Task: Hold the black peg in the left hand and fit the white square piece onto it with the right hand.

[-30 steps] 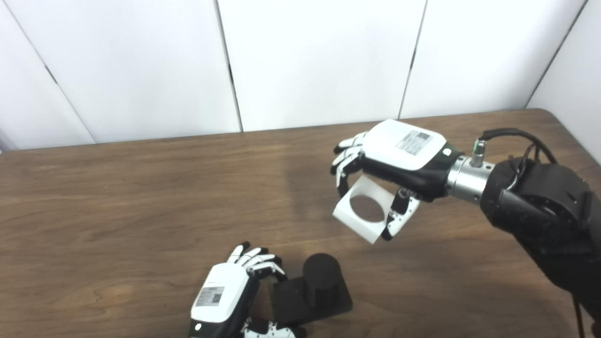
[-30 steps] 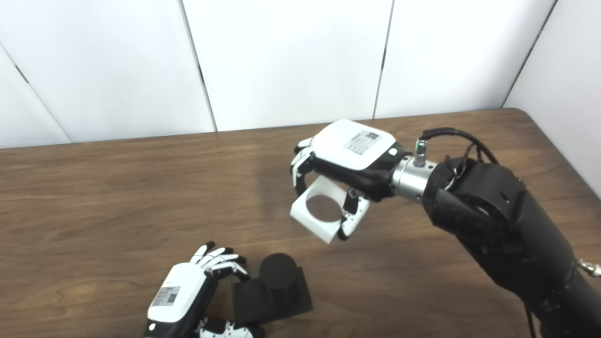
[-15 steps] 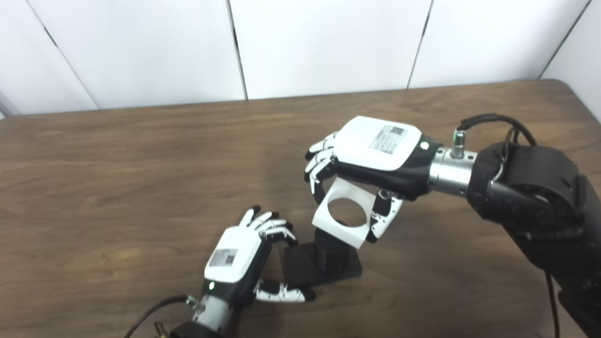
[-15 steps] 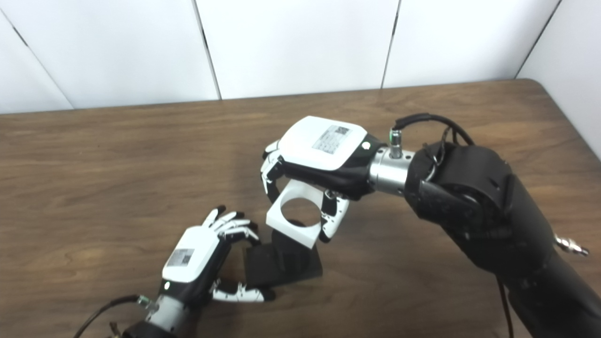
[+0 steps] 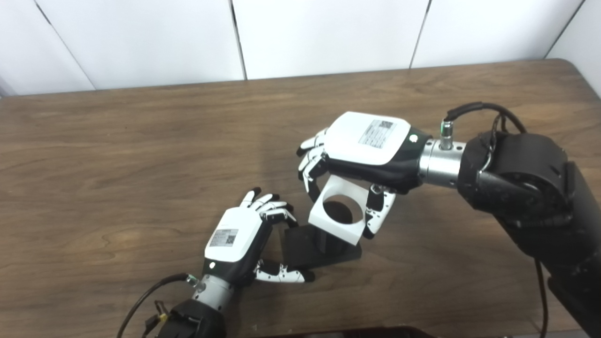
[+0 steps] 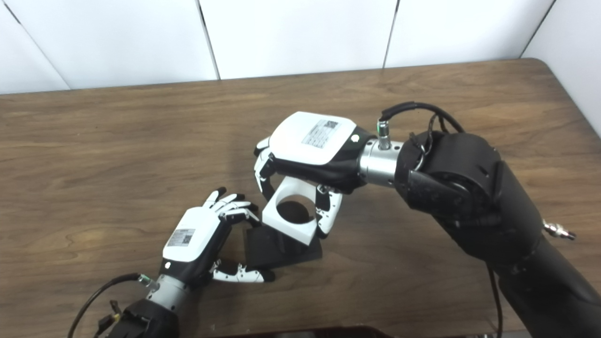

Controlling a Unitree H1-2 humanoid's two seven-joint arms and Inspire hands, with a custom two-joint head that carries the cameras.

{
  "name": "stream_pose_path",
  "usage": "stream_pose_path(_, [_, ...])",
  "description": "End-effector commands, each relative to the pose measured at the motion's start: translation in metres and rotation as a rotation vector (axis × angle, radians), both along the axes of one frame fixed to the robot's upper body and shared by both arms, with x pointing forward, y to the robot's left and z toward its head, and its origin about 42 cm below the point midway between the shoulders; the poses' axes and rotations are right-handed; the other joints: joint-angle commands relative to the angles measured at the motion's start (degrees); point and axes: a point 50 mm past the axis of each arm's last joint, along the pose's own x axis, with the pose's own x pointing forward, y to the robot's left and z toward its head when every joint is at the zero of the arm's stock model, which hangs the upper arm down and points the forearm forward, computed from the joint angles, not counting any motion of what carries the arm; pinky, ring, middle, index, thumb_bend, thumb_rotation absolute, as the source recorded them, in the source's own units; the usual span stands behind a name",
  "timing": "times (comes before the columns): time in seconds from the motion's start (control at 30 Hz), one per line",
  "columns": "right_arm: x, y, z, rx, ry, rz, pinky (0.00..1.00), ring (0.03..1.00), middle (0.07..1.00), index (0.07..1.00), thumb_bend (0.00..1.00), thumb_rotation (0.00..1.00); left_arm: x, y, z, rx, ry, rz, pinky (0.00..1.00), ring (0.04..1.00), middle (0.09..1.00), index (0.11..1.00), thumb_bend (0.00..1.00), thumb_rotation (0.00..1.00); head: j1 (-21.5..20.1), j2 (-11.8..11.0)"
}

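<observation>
Left robot hand (image 5: 237,237): we see it clamped on the peg (image 5: 324,244) base.
Right robot hand (image 5: 364,152): clamped on the square piece (image 5: 337,217), hole over the peg top.
Hidden: peg's upper part.
Worktop (image 5: 117,164): wooden.

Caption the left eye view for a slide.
Right hand lowers the white square piece over the black peg braced by the left hand.

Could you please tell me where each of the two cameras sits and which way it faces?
Left eye view: on the head, looking down at the table; left hand and right hand show.
Right eye view: beside it, same downward look; things sit further left in the picture.
Shared: black peg under the white square piece.
</observation>
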Motion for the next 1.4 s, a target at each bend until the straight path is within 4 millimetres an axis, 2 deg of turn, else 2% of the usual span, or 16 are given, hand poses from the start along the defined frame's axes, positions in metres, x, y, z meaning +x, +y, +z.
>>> stream_pose_path(0.0, [0.001, -0.001, 0.007, 0.007, -0.032, 0.005, 0.86, 0.884, 0.775, 0.481, 0.53, 0.13, 0.003, 0.002, 0.006, 0.016, -0.022, -0.003, 1.00, 0.893, 0.788, 0.484, 0.52, 0.06, 0.1, 0.3])
stream_pose_path(0.5, [0.007, -0.002, -0.011, 0.014, -0.041, -0.005, 0.86, 0.874, 0.779, 0.482, 0.53, 0.13, 0.002, 0.000, 0.009, 0.005, -0.030, -0.004, 1.00, 0.892, 0.785, 0.484, 0.52, 0.06, 0.5, -0.1])
stream_pose_path(1.37, [0.002, 0.012, -0.016, 0.015, -0.041, 0.028, 0.87, 0.878, 0.778, 0.483, 0.53, 0.13, 0.003, -0.005, 0.009, -0.004, -0.030, -0.003, 1.00, 0.895, 0.784, 0.484, 0.52, 0.06, 0.9, 0.1])
